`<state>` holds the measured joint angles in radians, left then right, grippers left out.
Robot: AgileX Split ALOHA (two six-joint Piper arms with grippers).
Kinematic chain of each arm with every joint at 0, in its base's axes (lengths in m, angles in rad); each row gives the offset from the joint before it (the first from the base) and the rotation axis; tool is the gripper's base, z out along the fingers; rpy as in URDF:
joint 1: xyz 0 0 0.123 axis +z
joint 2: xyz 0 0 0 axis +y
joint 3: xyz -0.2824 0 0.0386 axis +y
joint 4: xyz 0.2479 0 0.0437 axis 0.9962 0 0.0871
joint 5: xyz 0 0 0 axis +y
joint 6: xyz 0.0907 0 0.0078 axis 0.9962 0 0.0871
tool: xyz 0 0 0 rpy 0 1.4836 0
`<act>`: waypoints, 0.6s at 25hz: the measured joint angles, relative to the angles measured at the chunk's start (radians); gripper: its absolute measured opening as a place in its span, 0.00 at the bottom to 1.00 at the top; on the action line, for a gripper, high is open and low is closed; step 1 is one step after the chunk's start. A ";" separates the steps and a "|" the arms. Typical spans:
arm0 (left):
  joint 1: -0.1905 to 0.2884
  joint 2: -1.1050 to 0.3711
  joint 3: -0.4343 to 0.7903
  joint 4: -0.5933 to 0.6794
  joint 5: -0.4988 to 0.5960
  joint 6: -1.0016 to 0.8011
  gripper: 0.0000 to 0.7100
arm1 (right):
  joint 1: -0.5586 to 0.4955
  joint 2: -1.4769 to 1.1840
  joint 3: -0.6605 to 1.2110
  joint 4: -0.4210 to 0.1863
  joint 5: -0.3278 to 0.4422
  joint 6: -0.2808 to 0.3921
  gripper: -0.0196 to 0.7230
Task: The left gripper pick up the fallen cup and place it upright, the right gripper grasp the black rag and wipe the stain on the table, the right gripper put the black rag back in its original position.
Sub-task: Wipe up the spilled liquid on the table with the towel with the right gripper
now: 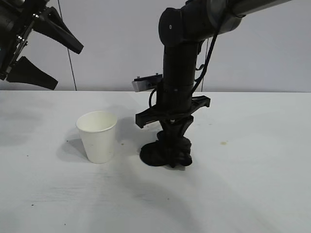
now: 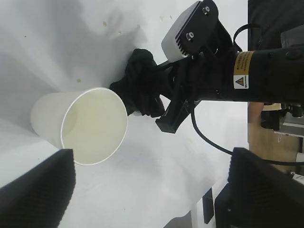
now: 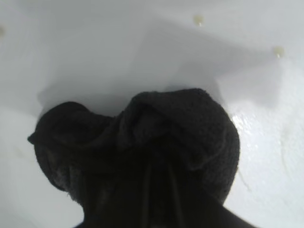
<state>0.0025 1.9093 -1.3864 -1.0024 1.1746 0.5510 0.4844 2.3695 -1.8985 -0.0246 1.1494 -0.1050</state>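
Observation:
The white paper cup (image 1: 97, 135) stands upright on the white table (image 1: 252, 184), left of centre; it also shows in the left wrist view (image 2: 85, 126). My left gripper (image 1: 48, 56) is open and empty, raised high at the upper left. My right gripper (image 1: 174, 141) points straight down, shut on the black rag (image 1: 166, 154) and pressing it on the table just right of the cup. The rag also shows in the left wrist view (image 2: 140, 85) and covers the lower middle of the right wrist view (image 3: 142, 147). The stain is hidden; only thin wet streaks (image 3: 242, 126) show beside the rag.
Small amber droplets lie on the table right of the rag (image 1: 223, 143), and also show in the right wrist view (image 3: 197, 19). The table's edge and a dark stand show in the left wrist view (image 2: 266, 199).

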 joint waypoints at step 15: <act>0.000 0.000 0.000 0.000 0.005 0.000 0.89 | -0.180 -0.016 0.003 -0.031 0.060 0.008 0.06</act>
<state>0.0025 1.9093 -1.3864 -1.0024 1.1794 0.5510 0.3044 2.3537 -1.8956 -0.0555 1.2093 -0.0974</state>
